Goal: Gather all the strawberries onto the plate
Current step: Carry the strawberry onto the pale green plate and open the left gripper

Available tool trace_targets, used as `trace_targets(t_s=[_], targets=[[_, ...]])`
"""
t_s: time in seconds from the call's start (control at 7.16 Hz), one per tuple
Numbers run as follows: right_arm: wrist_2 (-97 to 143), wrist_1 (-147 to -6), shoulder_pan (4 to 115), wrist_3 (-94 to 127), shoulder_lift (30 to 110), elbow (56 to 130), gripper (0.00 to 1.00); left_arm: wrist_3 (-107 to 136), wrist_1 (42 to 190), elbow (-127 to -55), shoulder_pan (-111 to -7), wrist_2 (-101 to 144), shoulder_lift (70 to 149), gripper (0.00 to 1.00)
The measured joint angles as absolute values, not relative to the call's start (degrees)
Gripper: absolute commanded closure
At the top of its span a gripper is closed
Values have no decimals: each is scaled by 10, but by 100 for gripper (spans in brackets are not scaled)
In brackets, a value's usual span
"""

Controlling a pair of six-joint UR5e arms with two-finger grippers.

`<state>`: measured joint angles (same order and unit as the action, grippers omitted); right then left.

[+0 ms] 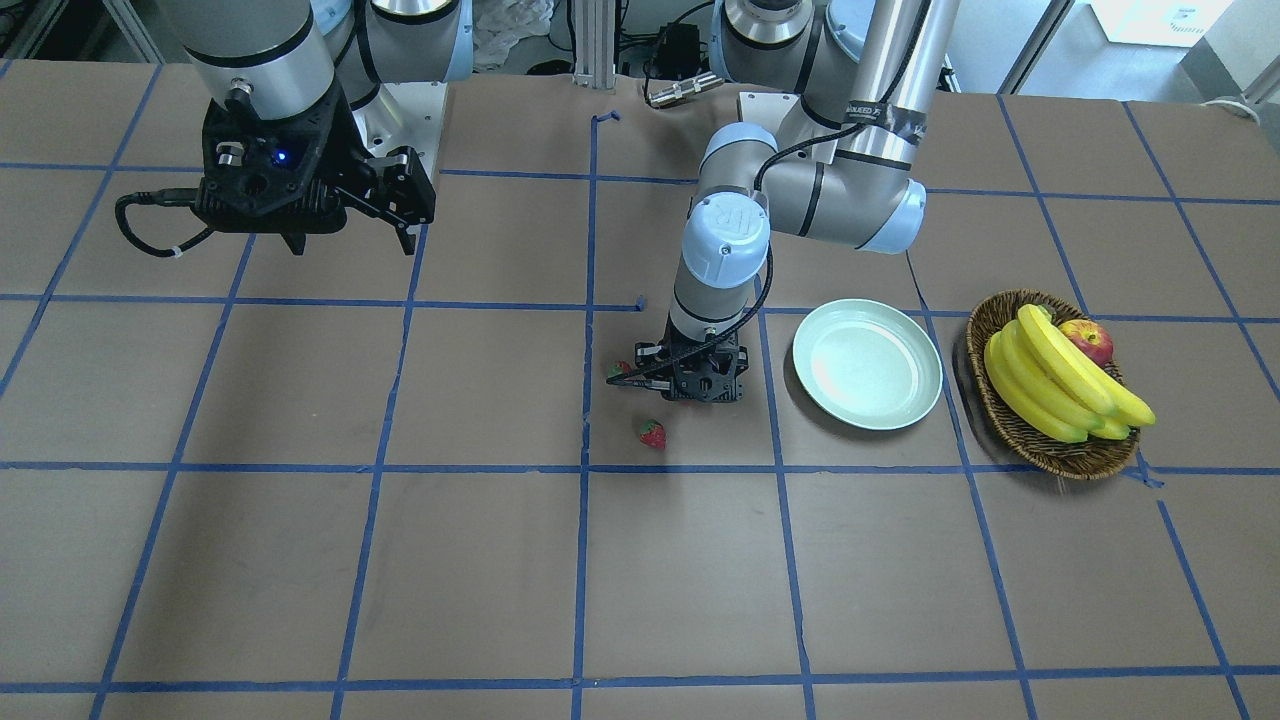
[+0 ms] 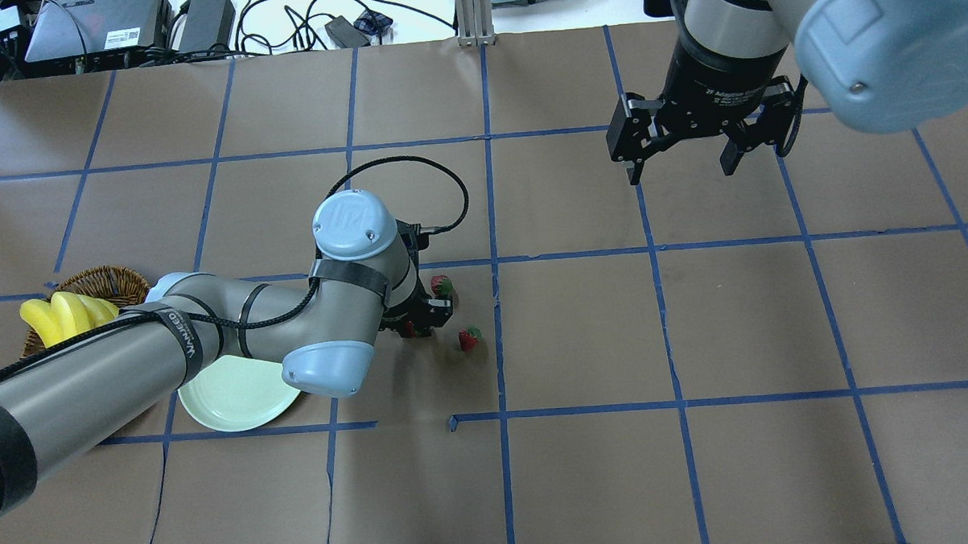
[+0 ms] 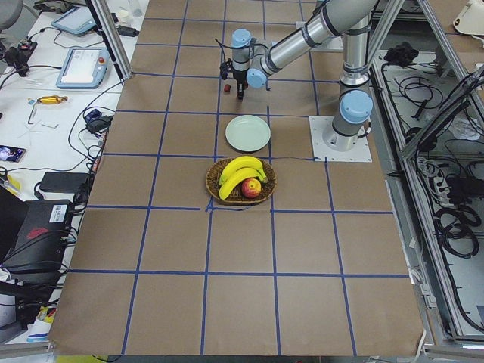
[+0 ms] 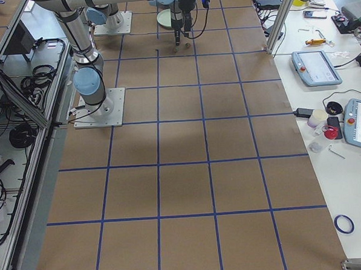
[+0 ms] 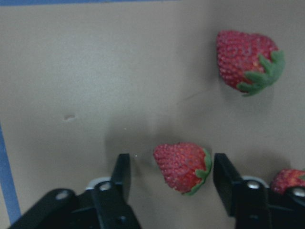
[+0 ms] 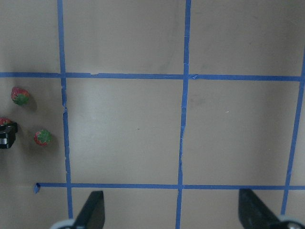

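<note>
while my left gripper point(image 5: 172, 174) sits open around one strawberry point(image 5: 183, 166), low in the wrist frame, nothing is held yet — next i close, lift, and carry it to the plate point(image 1: 867, 365); my right gripper point(image 2: 680, 170) hangs open too.

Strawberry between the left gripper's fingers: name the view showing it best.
Left wrist-mounted: the strawberry sits large between the fingers of the open left gripper. Overhead shows only a red sliver; elsewhere hidden or tiny.

Your exterior views: bright, even overhead light; shadows on table point(image 1: 640, 580) faint, soft-edged. Your left wrist view: dimmer, soft focus; strawberries point(image 5: 183, 167) blurred, more toward bottom edge.
</note>
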<state>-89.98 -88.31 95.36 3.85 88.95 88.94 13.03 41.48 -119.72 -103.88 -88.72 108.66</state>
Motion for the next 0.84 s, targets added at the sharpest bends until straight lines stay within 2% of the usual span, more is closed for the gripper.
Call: trace_targets(t_s=[0.28,0.56,0.84], targets=[[-900,-883,954,38,889,889,0,116,423,-1179,-1037,-901,1077,100],[-899,-883,954,39,889,890,0,71,492,-1175,-1024,-974,1042,100],[-900,-883,954,38,890,889,0,-10,538,-1210,-970,-1017,1006,100]])
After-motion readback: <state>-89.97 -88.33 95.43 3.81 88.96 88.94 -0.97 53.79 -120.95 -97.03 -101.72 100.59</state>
